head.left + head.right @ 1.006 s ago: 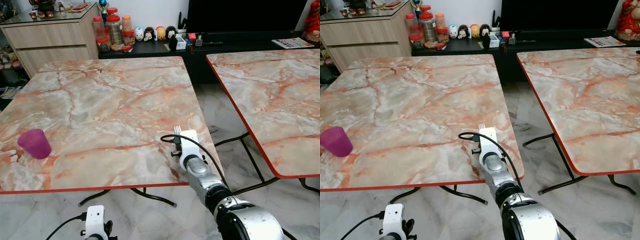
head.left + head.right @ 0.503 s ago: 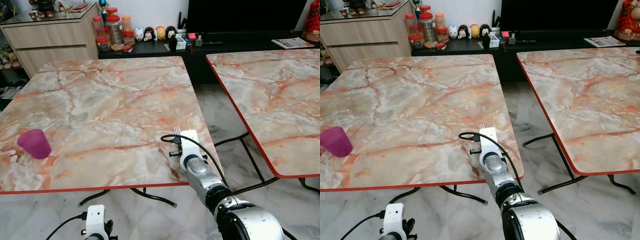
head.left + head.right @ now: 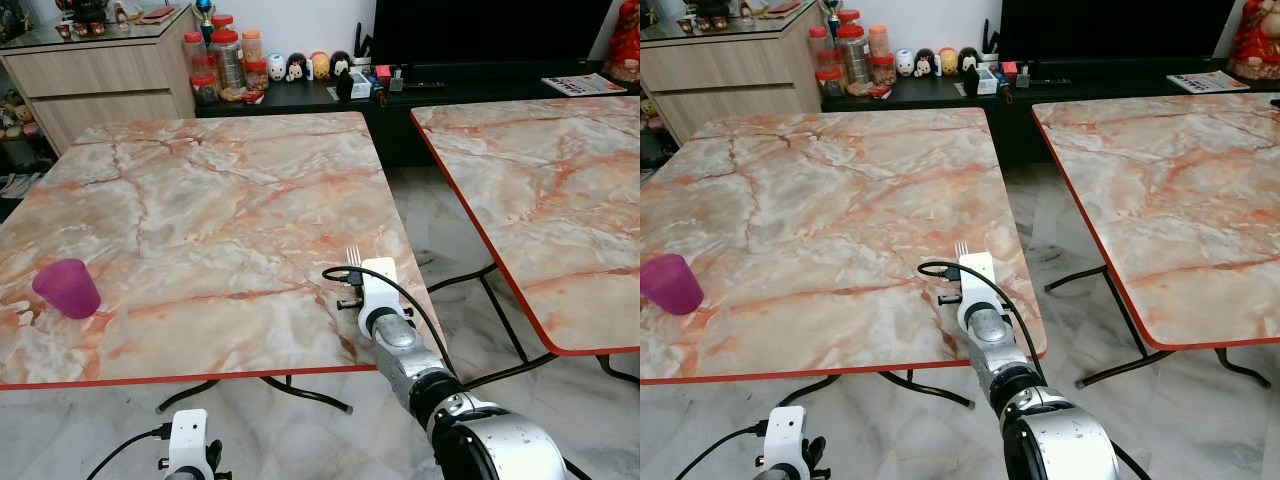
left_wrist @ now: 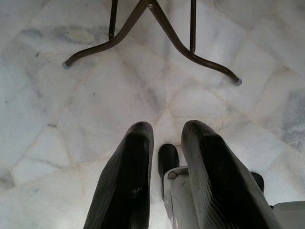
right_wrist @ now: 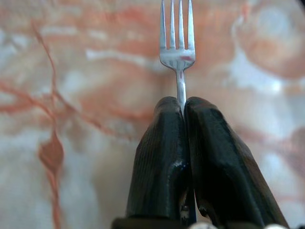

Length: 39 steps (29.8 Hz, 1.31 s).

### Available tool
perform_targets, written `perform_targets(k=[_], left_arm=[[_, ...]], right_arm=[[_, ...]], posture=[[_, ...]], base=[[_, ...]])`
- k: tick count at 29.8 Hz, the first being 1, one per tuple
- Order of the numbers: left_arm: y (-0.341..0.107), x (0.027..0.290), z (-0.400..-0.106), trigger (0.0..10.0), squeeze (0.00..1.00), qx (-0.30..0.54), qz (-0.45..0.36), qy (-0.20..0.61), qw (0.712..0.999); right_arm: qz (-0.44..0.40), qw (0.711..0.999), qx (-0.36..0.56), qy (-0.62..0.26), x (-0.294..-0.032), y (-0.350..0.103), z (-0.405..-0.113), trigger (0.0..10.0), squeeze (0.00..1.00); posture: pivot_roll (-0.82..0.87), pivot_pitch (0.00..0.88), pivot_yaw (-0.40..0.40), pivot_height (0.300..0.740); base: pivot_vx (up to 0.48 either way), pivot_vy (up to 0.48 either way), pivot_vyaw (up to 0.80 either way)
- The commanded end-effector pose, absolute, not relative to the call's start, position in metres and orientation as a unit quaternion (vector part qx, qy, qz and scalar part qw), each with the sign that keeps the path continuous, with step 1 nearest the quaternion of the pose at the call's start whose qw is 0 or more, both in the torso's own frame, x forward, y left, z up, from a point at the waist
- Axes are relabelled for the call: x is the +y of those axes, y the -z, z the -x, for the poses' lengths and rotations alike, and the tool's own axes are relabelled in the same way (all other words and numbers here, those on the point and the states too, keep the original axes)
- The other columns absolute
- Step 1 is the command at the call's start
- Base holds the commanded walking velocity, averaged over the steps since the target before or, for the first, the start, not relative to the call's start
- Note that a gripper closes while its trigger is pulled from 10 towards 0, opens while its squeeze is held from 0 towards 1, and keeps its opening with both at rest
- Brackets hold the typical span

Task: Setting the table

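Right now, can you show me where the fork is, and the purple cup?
fork point(image 5: 177, 45): right wrist view, on the tines above the black fingers.
purple cup point(image 3: 66, 287): left eye view, on the cup's side wall.

We see a marble-patterned table point(image 3: 200, 200) with a red edge, veined in orange and grey, standing on dark curved metal legs over a pale marble floor point(image 4: 71, 119). Taking the purple cup point(image 3: 67, 288) as our landmark: it stands upright on the table near the front left corner, and the tabletop stretches away bare behind it and to its right. Well to the right of the cup, across a gap of floor, we see a second table point(image 3: 540, 190) of the same pattern. Far behind the cup, beyond the table's back edge, we see a low dark shelf point(image 3: 300, 95) carrying jars and small figurines.
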<state>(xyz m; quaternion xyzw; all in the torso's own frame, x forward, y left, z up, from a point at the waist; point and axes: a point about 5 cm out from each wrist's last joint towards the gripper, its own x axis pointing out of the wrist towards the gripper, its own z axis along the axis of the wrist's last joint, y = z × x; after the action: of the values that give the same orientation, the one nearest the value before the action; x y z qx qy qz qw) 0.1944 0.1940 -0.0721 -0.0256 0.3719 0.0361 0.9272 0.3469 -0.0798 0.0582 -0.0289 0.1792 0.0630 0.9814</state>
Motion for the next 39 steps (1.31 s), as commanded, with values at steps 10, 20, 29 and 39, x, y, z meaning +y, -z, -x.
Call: perform_targets(k=[10, 20, 29, 39], left_arm=[[0.074, 0.199, -0.191, 10.0, 0.00, 0.383, 0.004, -0.048, 0.923], [0.076, 0.197, -0.187, 10.0, 0.00, 0.388, -0.024, -0.057, 0.919], [0.077, 0.202, -0.183, 10.0, 0.00, 0.392, -0.026, -0.068, 0.917], [0.077, 0.205, -0.183, 10.0, 0.00, 0.394, -0.031, -0.073, 0.916]], right_arm=[[0.042, 0.997, 0.035, -0.056, -0.079, -0.105, -0.366, 10.0, 0.00], [0.042, 0.997, -0.015, -0.069, -0.074, -0.113, -0.362, 10.0, 0.00], [0.033, 0.996, -0.033, -0.080, -0.068, -0.121, -0.363, 10.0, 0.00], [0.039, 0.997, -0.025, -0.069, -0.072, -0.119, -0.362, 10.0, 0.00]], posture=[[0.06, 0.000, 0.012, 0.728], [0.03, 0.000, 0.003, 0.728], [0.02, 0.000, 0.011, 0.728], [0.01, 0.000, 0.029, 0.728]], base=[[0.000, 0.000, 0.00], [0.000, -0.112, 0.00], [0.000, -0.368, 0.00], [0.000, -0.348, 0.00]])
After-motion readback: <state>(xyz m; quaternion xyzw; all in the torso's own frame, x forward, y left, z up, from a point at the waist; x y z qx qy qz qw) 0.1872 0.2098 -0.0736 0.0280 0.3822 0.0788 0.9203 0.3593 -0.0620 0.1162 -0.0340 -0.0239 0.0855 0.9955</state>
